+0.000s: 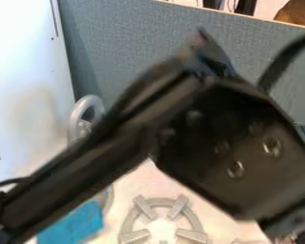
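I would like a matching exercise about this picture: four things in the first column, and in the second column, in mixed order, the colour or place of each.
Column 1
1. robot arm
2. burner grate
3. blue piece
4. partition

Column 2
A. grey, upright, across the back
B. lower left, partly hidden by a black part
C. round, with bars, at the bottom edge near the middle
D. black, crossing in front of everything else

Right pairs: 1-D, 2-C, 3-B, 4-A

The burner grate (143,207) lies right of the cloth (72,225).
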Tool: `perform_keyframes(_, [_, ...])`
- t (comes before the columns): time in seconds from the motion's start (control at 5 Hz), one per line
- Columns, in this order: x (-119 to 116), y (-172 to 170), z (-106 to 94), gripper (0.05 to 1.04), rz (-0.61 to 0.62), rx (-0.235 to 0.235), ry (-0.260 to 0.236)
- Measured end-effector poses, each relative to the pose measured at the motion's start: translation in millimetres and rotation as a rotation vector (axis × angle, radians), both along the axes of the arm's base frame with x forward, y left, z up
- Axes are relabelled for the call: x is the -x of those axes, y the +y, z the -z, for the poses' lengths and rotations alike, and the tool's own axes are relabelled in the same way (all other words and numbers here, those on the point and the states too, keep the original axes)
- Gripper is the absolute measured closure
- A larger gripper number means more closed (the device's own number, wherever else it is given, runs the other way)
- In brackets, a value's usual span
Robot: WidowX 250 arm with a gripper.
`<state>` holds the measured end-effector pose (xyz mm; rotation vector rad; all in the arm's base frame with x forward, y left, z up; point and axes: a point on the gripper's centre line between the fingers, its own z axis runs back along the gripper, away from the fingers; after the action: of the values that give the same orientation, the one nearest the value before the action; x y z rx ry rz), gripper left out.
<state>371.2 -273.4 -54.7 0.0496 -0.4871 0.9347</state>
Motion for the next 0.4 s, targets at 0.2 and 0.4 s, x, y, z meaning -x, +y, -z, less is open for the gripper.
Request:
perform_keyframes(0.2, [-4, 11, -17.7, 0.683, 0.019, 0.11, 0.006])
perform_keyframes(0.4, [-7, 19, -38.6, 0.683, 0.057, 0.153, -0.025])
